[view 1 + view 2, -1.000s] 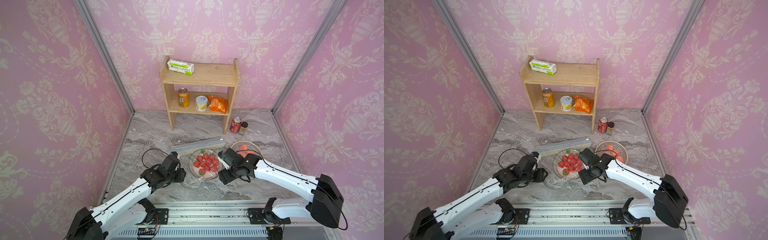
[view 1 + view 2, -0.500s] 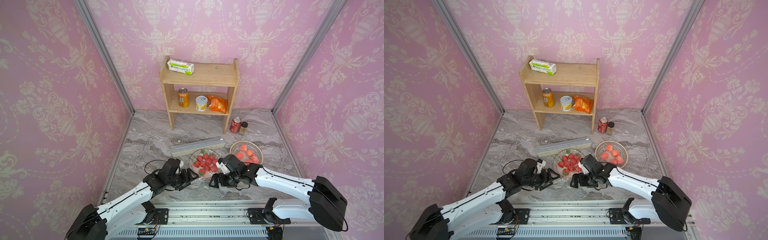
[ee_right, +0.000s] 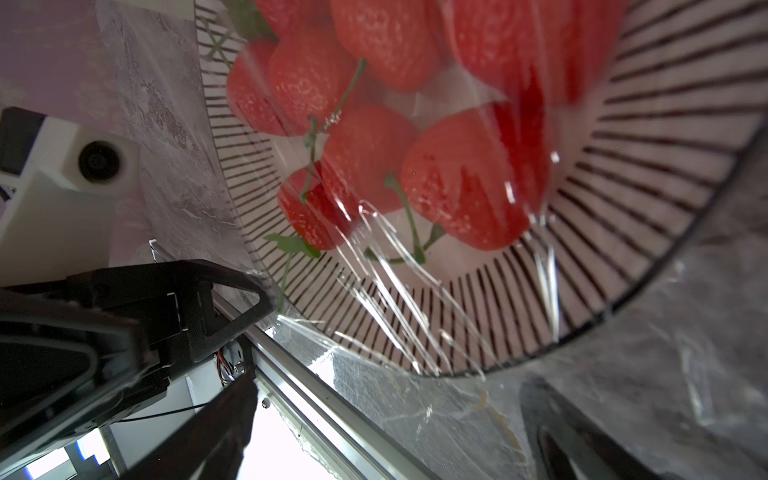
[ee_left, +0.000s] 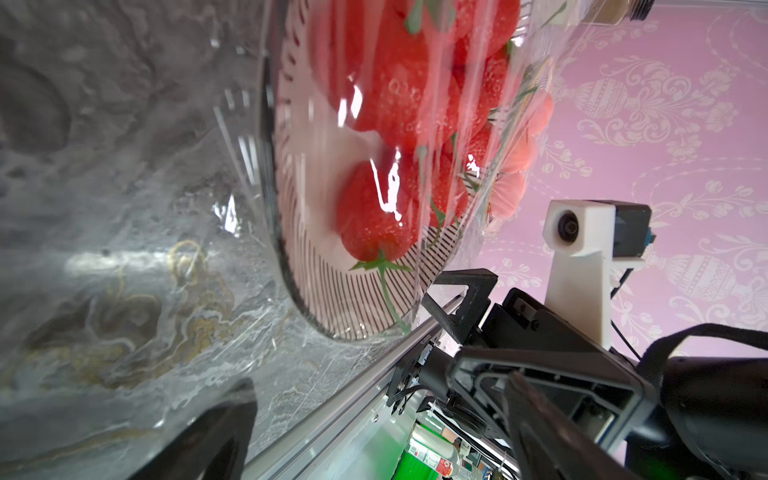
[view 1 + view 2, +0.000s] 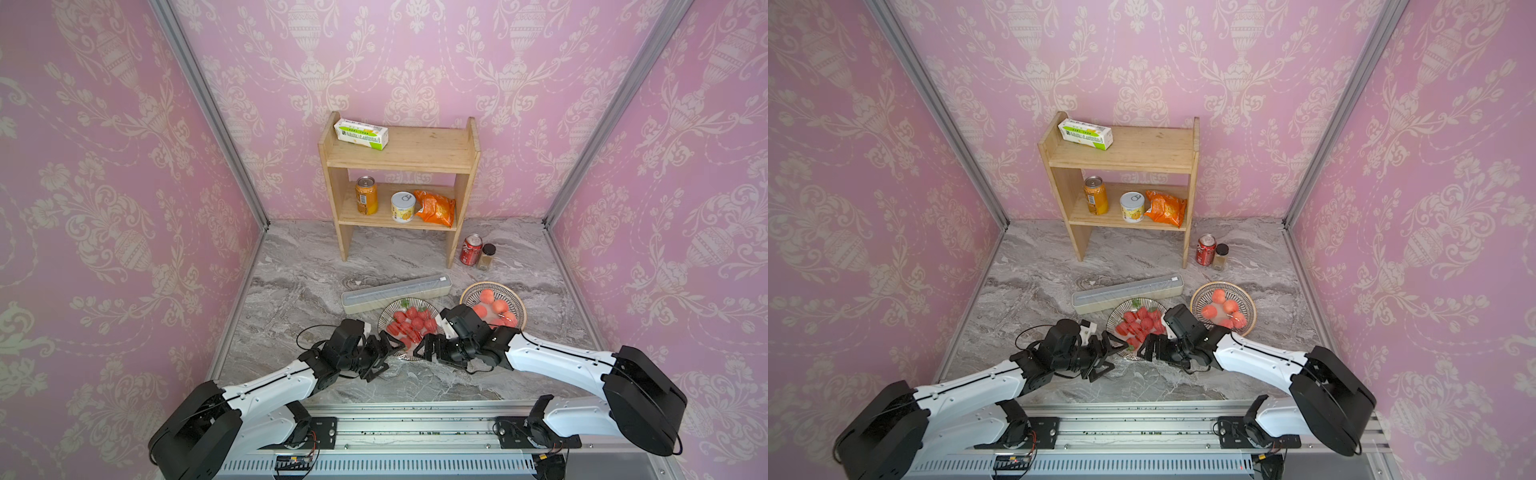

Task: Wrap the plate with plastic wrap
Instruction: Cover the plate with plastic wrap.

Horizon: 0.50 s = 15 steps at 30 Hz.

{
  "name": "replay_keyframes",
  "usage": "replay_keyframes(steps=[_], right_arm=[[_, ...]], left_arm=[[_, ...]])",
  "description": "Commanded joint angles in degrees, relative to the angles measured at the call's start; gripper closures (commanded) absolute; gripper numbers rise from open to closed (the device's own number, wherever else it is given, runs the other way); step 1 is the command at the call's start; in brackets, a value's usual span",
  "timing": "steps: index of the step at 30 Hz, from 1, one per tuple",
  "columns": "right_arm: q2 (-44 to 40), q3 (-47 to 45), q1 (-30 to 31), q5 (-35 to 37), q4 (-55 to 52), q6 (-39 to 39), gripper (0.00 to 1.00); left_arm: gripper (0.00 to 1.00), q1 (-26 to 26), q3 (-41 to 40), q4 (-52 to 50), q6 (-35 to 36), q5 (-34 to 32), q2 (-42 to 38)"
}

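- Both grippers shifted from beside the plate [image 5: 432,308] to its near rim; left gripper [image 5: 385,355], right gripper [image 5: 428,351]: jaws wide, empty.
- Plastic wrap [image 3: 395,266]: clear, glossy, creased; draped over plate, trailing onto marble [image 5: 299,299].
- Dispenser box [image 5: 395,293]: long axis crosswise, just behind plate.

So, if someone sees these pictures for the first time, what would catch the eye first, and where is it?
The red strawberries on the striped plate, front centre and under glossy plastic wrap, stand out first. The left gripper and right gripper, both open, flank the plate's near rim. Behind, a wooden shelf stands against the pink wall.
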Motion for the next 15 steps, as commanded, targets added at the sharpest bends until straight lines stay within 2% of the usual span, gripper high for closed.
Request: replay_keyframes(steps=[1,4,9,15], right_arm=[[0.7,-0.4,-1.2,0.9,1.2,0.8,0.00],[0.9,-0.2,-2.6,0.8,1.2,0.1,0.00],[1.6,0.5,-4.5,0.5,0.9,-1.0,0.00],[3.7,1.6,-5.9,-0.8,2.7,-1.4,0.00]], left_arm=[[0.06,0.0,-0.8,5.8,-1.4,-1.6,2.7],[0.03,0.9,-0.7,6.6,-1.4,-1.8,4.2],[0.03,3.2,0.2,3.4,1.2,-2.9,3.2],[0.03,4.8,0.3,4.8,1.7,-2.0,4.2]])
